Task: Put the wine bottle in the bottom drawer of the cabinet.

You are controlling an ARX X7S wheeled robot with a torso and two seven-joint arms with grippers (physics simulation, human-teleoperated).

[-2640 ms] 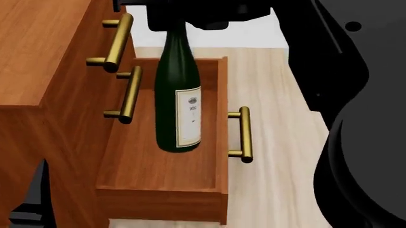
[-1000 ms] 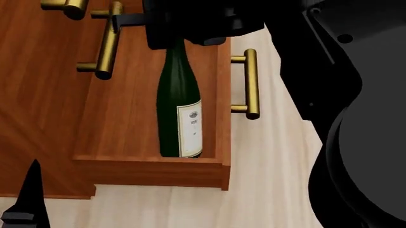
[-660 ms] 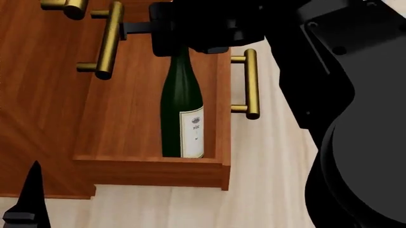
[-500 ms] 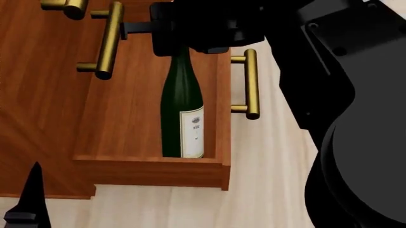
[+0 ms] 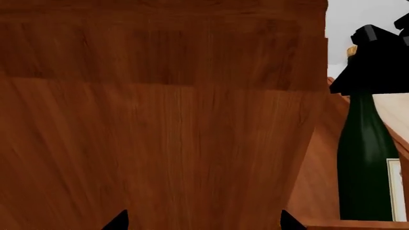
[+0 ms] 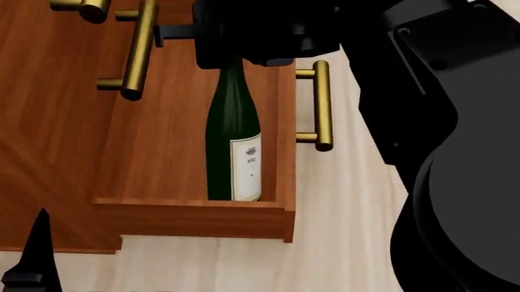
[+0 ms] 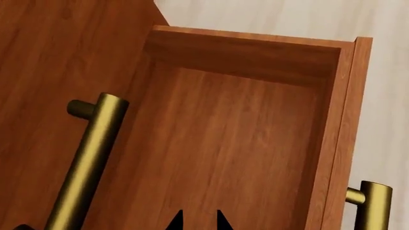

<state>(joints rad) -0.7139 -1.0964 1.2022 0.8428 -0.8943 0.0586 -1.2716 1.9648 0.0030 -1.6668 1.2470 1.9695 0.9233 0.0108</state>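
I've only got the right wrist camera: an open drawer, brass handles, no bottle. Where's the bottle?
Observer: In the head view the bottle is upright inside that drawer, close to its front panel.
Operator: Is my right hand on it?
Observer: The right hand sits over the bottle's neck. I can't tell whether it is gripping.
Operator: And the left hand?
Observer: The left hand is open and empty, facing the side of the cabinet.
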